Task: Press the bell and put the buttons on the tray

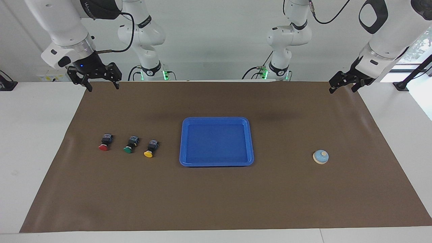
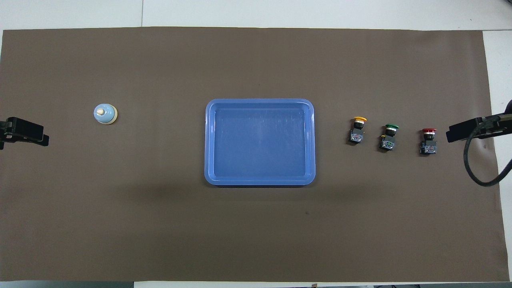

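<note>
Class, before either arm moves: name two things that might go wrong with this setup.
1. The red button, green button and yellow button lie tipped on their sides close together; open jaws taking one may nudge its neighbour.
2. The bell is small and loose on the mat; an off-centre press may slide it.

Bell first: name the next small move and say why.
Probably bring the left claw out over the bell and lower it toward the knob. The bell sits untouched at the left arm's end of the mat, the left claw hangs open and empty above the mat's edge nearest the robots, and all three buttons still lie off the tray.
</note>
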